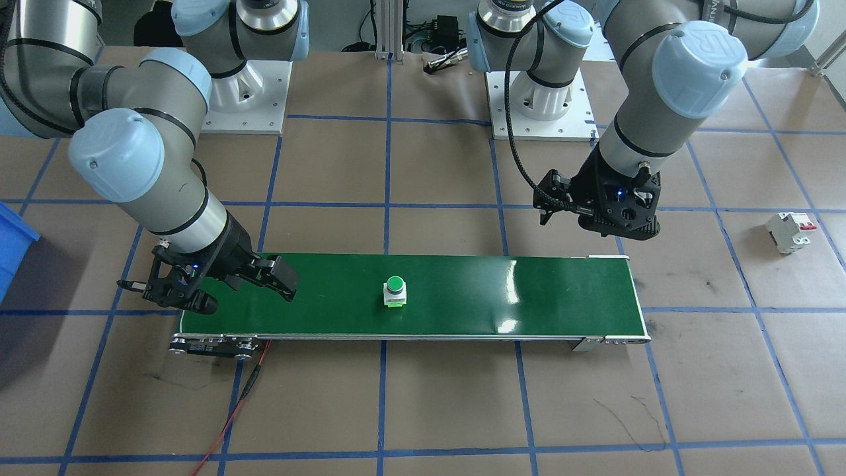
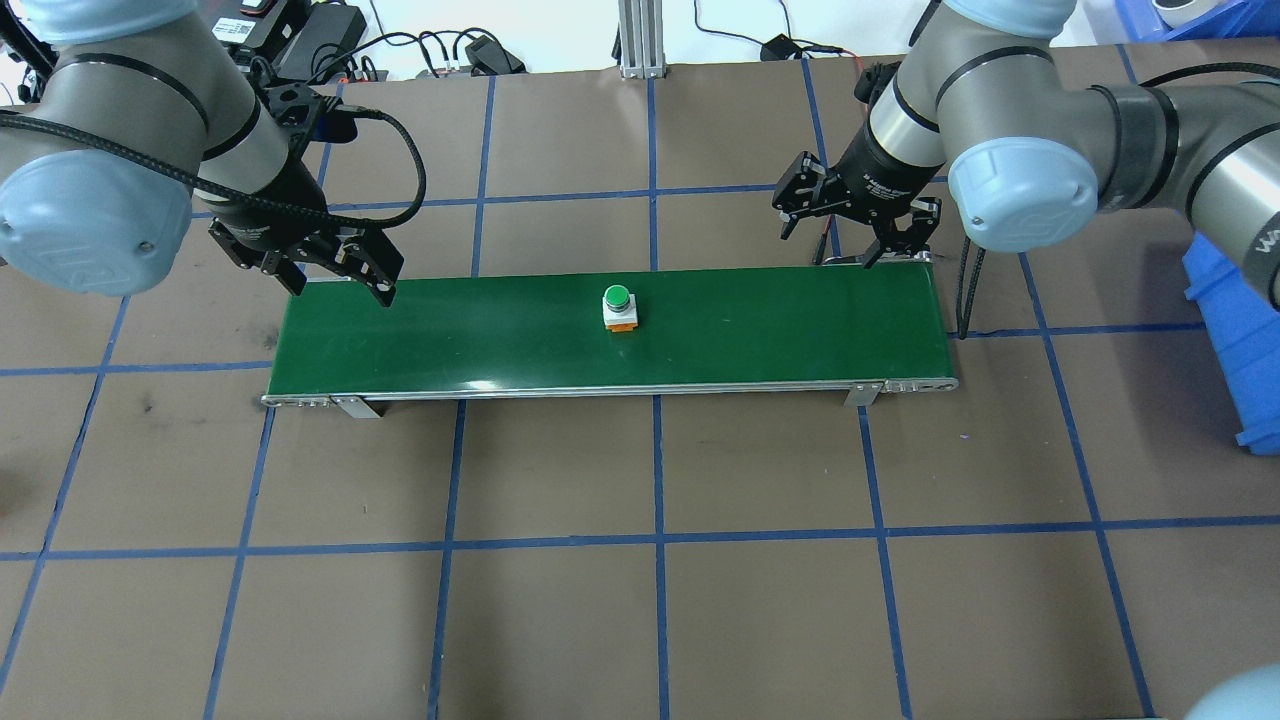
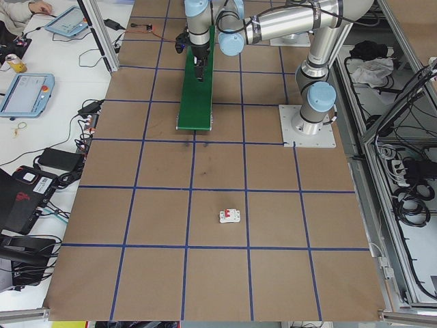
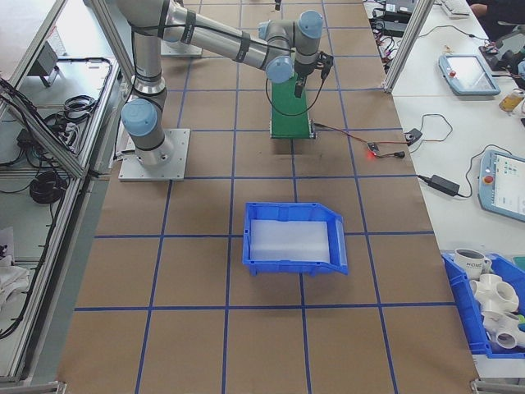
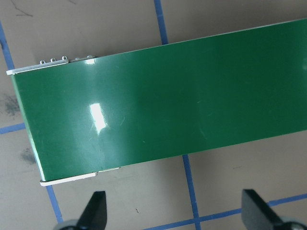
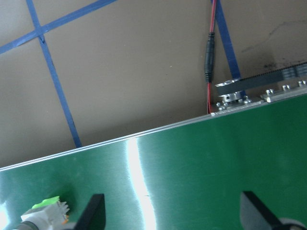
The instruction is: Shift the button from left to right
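Item: small push-button switch, round green cap on white-grey cube base (image 2: 620, 308). Location: upright, mid-length of the long green conveyor belt (image 2: 760, 330) on the brown paper-covered table (image 2: 640, 560), touching neither arm.

Left end effector (image 2: 340, 270): released, empty, above the belt's left end. Right end effector (image 2: 858, 222): released, empty, by the far right end.

Risks: the small, top-heavy button may tip under an off-centre pinch; if the belt runs, a mistimed grasp misses, and the button could ride off the end.

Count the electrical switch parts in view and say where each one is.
2. The button stands mid-belt on the green conveyor. The circuit breaker lies on the table off the conveyor's end at the robot's left. None seems hidden.
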Tool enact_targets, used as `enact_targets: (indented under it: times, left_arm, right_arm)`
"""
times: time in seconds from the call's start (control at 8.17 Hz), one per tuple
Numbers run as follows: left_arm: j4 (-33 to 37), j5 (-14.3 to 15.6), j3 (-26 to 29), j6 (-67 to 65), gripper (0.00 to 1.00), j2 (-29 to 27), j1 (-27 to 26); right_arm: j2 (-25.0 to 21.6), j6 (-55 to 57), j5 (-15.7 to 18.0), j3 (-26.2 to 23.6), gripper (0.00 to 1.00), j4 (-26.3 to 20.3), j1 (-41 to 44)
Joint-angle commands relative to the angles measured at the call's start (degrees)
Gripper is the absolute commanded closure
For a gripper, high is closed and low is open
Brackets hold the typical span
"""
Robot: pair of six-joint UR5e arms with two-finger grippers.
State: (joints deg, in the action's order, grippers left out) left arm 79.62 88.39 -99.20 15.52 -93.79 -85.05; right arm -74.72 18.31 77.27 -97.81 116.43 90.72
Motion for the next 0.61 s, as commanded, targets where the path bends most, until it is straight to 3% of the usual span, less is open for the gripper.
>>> enact_targets:
  times: [0.0,0.12,0.49]
  left_arm:
    - [-0.1,-1.7,0.3,-0.1,0.00,0.0,-0.6]
    - [-0.1,-4.7,0.2,-0.1,0.00,0.0,-1.0]
    - [-0.1,-4.9,0.3,-0.1,0.00,0.1,-1.3]
  right_arm:
    - [1.3,0.5,0.3,0.0,0.00,5.8,3.3]
    - [1.9,1.2,0.4,0.0,0.00,6.7,4.4]
    - [3.5,1.4,-0.4,-0.1,0.00,8.3,5.4]
